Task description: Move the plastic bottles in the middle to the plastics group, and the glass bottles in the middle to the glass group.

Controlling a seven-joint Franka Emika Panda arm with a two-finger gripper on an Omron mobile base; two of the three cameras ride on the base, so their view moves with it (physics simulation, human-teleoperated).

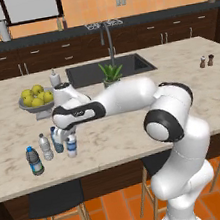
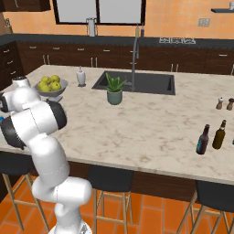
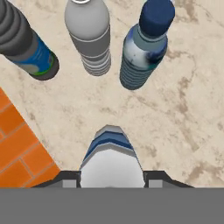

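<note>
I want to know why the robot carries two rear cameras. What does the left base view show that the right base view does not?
Left base view: four small plastic bottles near the marble counter's front edge, with the robot's hand open above the clear bottle with a white-blue label. Right base view: an olive-brown glass bottle beside the dark brown teal-labelled bottle. Both: the bowl of yellow lemons, the green potted plant and the black sink.
</note>
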